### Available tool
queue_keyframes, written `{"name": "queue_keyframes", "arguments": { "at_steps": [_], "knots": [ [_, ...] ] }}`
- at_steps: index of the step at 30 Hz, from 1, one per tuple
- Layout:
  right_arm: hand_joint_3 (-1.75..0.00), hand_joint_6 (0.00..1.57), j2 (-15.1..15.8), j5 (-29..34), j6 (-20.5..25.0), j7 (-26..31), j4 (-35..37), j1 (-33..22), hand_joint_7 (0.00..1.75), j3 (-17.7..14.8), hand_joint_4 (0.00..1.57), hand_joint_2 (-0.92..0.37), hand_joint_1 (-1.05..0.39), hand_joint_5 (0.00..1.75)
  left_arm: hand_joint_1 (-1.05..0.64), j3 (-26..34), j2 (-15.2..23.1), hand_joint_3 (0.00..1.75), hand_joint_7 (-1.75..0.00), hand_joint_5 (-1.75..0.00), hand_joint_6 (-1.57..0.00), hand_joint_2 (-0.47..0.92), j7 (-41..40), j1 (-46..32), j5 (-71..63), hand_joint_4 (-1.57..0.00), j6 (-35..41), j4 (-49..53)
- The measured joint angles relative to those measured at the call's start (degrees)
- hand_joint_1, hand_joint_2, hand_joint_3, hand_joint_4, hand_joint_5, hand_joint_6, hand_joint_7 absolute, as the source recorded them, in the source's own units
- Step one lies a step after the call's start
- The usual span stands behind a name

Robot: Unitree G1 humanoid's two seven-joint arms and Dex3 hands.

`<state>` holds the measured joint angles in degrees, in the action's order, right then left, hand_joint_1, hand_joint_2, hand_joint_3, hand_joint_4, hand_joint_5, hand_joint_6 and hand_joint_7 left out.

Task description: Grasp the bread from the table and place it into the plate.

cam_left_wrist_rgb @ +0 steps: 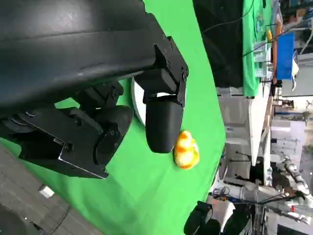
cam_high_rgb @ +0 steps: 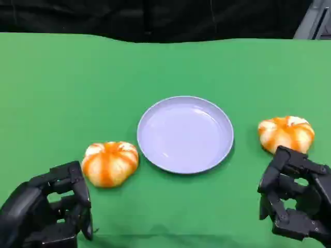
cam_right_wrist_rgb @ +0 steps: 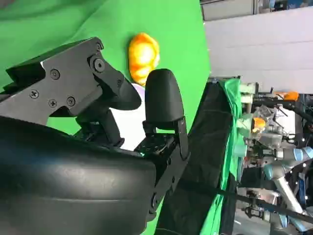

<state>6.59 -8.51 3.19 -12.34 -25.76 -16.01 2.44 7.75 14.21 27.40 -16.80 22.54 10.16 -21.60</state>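
A green cloth (cam_high_rgb: 165,67) covers the table in front of me, with a dark curtain behind it at the far edge. In the middle sits the lilac plate (cam_high_rgb: 185,134), and its dish is bare: no bread has gone into it, so by my reckoning the task is at its very start.

Two pieces of bread lie on the cloth, both orange with pale stripes. The left bread (cam_high_rgb: 109,163) rests just beside the plate's near-left rim, apart from it. The right bread (cam_high_rgb: 286,133) lies on the other side, farther from the rim.

My left hand (cam_high_rgb: 57,209) sits low at the near edge, close to the left bread but not touching it. Its fingers are loosely parted and curved, and they hold nothing. My right hand (cam_high_rgb: 295,199) sits just on the near side of the right bread, its fingertips close to the loaf; I cannot tell for certain whether they brush it, but nothing is gripped, and the fingers are only slightly spread with a gap between them.

From my left wrist I see the right bread (cam_left_wrist_rgb: 186,150) across the cloth; from my right wrist, the left bread (cam_right_wrist_rgb: 143,56) beyond my fingers.

Everything remains to be done: reach, close on a loaf, lift it, carry it over the rim, and set it down, then likely repeat for the other.
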Motion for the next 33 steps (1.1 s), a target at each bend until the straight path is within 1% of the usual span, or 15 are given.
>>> {"name": "queue_keyframes", "arguments": {
  "at_steps": [7,15,18,19,20,21,22,24,25,26,28,29,30,31,33],
  "knots": [
    [-1.11,0.63,0.3,2.6,0.9,1.0,-0.3,-0.1,1.61,0.0,0.79,-0.62,-0.04,1.75,0.16,0.0,0.0,1.18,-1.69,-1.75,-0.65,0.72,0.0,-0.1,0.0,-0.80,0.0,-0.6],
    [-1.08,0.62,2.2,3.9,4.5,0.9,-2.1,-0.1,1.62,0.0,0.76,-0.63,-0.02,1.75,0.16,0.0,0.1,1.17,-1.68,-1.75,-0.64,0.72,0.0,-0.3,-0.4,-0.79,0.0,-1.2],
    [-1.08,0.62,2.2,4.0,5.1,0.9,-2.5,-0.2,1.62,0.1,0.76,-0.63,-0.01,1.75,0.16,-0.1,0.1,1.14,-1.62,-1.75,-0.68,0.66,-0.3,-0.5,-2.3,-0.78,-1.7,-1.3],
    [-1.08,0.62,2.2,4.1,5.1,0.9,-2.5,-0.2,1.62,0.2,0.76,-0.64,0.00,1.75,0.17,-0.1,0.1,1.11,-1.46,-1.61,-0.73,0.61,-0.7,-0.6,-3.8,-0.79,-3.2,-1.3],
    [-1.08,0.62,2.2,4.1,5.1,0.9,-2.5,-0.2,1.62,0.2,0.76,-0.64,0.00,1.75,0.17,-0.3,-0.1,1.09,-1.39,-1.56,-0.75,0.59,-1.5,-0.6,-6.5,-0.80,-6.5,-0.9],
    [-1.08,0.62,2.1,4.1,5.1,0.9,-2.5,-0.2,1.62,0.2,0.77,-0.64,0.00,1.75,0.17,-0.4,-0.7,1.08,-1.29,-1.46,-0.78,0.57,-3.0,-0.6,-9.6,-0.80,-10.9,-0.1],
    [-1.08,0.63,2.1,4.1,5.0,0.8,-2.5,-0.2,1.62,0.2,0.77,-0.64,0.00,1.75,0.07,-0.4,-1.6,0.83,-0.98,-1.18,-0.78,0.67,-4.7,-0.5,-12.4,-0.74,-15.4,0.9],
    [-1.09,0.64,2.0,3.8,4.8,0.4,-2.4,-0.2,1.63,0.3,0.78,-0.64,0.00,1.75,-0.03,-0.6,-3.5,0.44,-0.59,-0.87,-0.84,0.84,-7.9,0.1,-17.4,-0.72,-24.4,3.8],
    [-1.09,0.64,1.8,3.5,4.5,0.2,-2.3,-0.2,1.63,0.4,0.79,-0.64,-0.01,1.75,-0.10,-0.6,-4.2,0.31,-0.44,-0.74,-0.84,0.88,-9.8,0.6,-20.3,-0.68,-29.0,5.4],
    [-1.09,0.65,1.6,3.4,4.1,0.1,-2.2,-0.2,1.63,0.5,0.79,-0.64,-0.01,1.75,-0.19,-0.6,-4.6,0.24,-0.31,-0.60,-0.82,0.90,-11.9,1.2,-23.5,-0.64,-33.4,7.2],
    [-1.10,0.65,1.3,3.3,3.7,0.1,-2.2,-0.2,1.63,0.6,0.79,-0.64,-0.01,1.75,-0.26,-0.5,-4.6,0.19,-0.19,-0.47,-0.81,0.92,-15.7,2.3,-30.7,-0.61,-38.5,8.8],
    [-1.10,0.65,1.1,3.3,3.6,0.1,-2.1,-0.2,1.63,0.7,0.79,-0.64,-0.01,1.75,-0.35,-0.5,-4.5,0.19,-0.15,-0.42,-0.76,0.92,-17.4,2.9,-34.0,-0.54,-40.1,9.0],
    [-1.10,0.66,1.0,3.3,3.5,0.1,-2.1,-0.2,1.63,0.7,0.80,-0.64,-0.01,1.75,-0.54,-0.5,-4.4,0.21,-0.09,-0.33,-0.65,0.92,-18.5,3.1,-36.0,-0.41,-41.1,9.1],
    [-1.10,0.66,0.9,3.3,3.4,0.1,-2.0,-0.2,1.63,0.7,0.80,-0.64,-0.02,1.75,-0.68,-0.5,-4.2,0.23,-0.05,-0.26,-0.56,0.92,-19.5,3.5,-39.3,-0.31,-41.3,8.7],
    [-1.10,0.66,0.8,3.4,3.2,0.0,-1.9,-0.2,1.62,0.8,0.80,-0.65,-0.02,1.75,-0.78,-0.7,-3.3,0.24,-0.01,-0.20,-0.49,0.92,-20.4,4.9,-49.5,-0.23,-39.2,6.7]
  ]
}}
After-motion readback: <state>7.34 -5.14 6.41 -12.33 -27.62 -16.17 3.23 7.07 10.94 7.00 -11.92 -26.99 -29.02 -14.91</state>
